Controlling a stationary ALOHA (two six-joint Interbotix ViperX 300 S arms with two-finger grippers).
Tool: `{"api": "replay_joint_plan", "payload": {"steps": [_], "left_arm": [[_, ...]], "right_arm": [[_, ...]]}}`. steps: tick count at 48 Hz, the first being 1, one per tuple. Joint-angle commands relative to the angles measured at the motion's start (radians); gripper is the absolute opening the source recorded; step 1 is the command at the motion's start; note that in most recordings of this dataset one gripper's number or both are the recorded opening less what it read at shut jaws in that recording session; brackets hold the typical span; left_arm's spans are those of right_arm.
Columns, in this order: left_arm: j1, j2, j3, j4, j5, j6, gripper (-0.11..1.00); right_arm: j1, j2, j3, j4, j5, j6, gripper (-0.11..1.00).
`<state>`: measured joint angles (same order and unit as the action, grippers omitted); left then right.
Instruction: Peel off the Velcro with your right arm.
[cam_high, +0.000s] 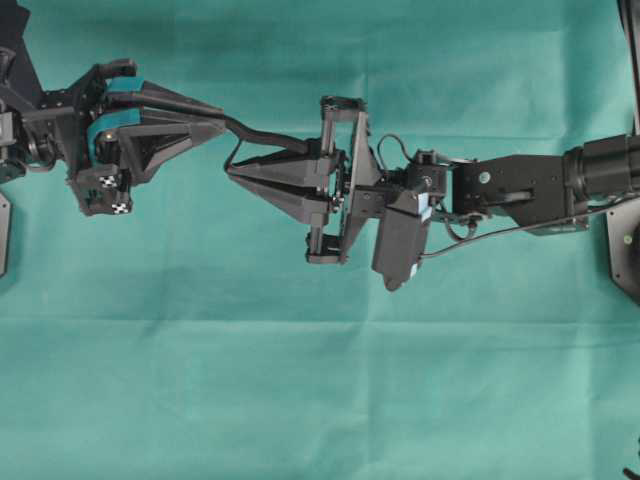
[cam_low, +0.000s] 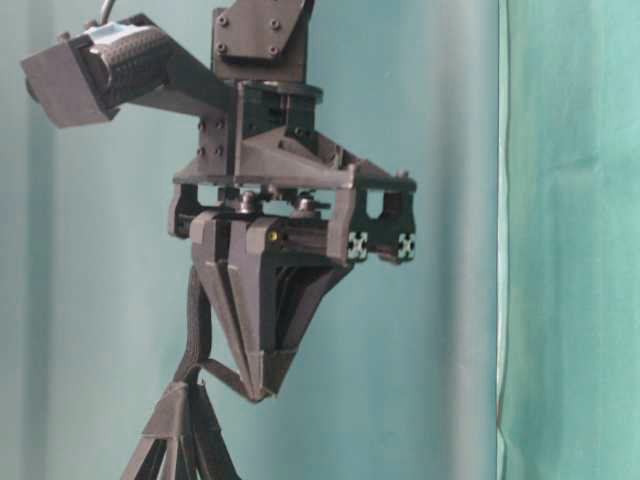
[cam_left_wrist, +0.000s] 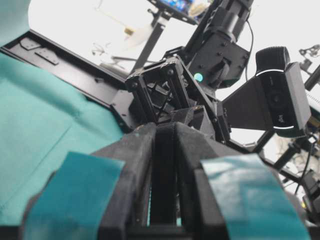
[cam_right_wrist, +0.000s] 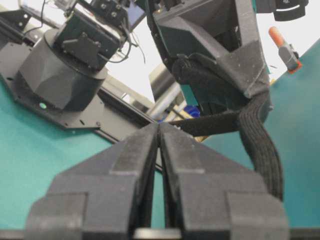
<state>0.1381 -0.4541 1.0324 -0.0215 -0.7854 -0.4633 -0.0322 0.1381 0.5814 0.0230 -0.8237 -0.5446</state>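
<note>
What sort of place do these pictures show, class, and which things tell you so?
Probably a robotics lab bench: a teal cloth covers the table, two black arms meet over it, the left gripper and right gripper holding a Velcro strap.

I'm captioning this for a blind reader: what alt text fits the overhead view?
Two black robot grippers meet tip to tip above a teal cloth, a black Velcro strap stretched between them. The left gripper has teal pads; the right gripper is all black and shut on the strap's end.
</note>
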Motion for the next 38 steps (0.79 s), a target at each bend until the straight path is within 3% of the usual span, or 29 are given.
{"api": "replay_joint_plan", "payload": {"steps": [1,38], "left_arm": [[0.011,-0.005,-0.017,-0.003,-0.028,0.002,0.1],[0.012,-0.005,-0.021,-0.003,-0.051,0.003,0.1]], "right_arm": [[0.012,0.0,-0.025,0.0,0.005,0.003,-0.09],[0.012,0.114,-0.133,-0.002,0.037,0.005,-0.09]]}}
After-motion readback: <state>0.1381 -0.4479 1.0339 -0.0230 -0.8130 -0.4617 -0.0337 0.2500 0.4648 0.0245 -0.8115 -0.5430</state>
